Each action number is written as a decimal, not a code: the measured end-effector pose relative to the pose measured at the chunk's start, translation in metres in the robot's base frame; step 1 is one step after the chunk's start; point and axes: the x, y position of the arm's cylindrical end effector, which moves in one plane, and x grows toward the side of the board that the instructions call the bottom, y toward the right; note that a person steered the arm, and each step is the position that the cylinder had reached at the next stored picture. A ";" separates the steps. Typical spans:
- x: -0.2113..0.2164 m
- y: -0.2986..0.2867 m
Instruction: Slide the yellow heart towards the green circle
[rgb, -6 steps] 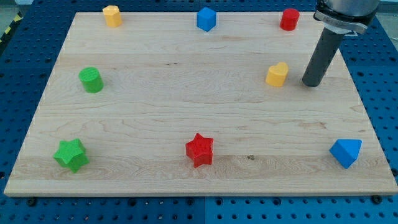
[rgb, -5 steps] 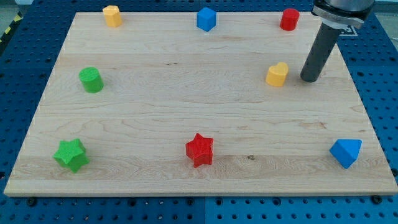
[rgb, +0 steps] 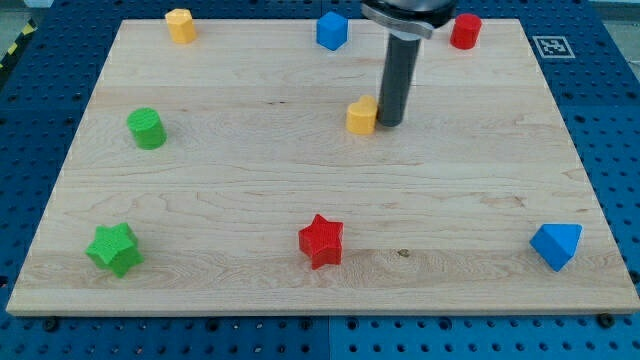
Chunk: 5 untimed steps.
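The yellow heart (rgb: 362, 116) lies on the wooden board (rgb: 300, 180) a little right of the middle, in the upper half. My tip (rgb: 390, 122) stands right against the heart's right side. The green circle (rgb: 147, 129) sits far off at the view's left, at about the same height as the heart.
A yellow block (rgb: 180, 25), a blue block (rgb: 332, 30) and a red cylinder (rgb: 465, 31) line the top edge. A green star (rgb: 114, 249), a red star (rgb: 321, 241) and a blue triangle (rgb: 556, 245) sit along the bottom.
My tip has moved left from the board's right side and has pushed the yellow heart left, towards the green circle. The other blocks have not moved.
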 end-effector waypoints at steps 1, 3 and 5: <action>-0.003 -0.025; -0.003 -0.075; -0.003 -0.116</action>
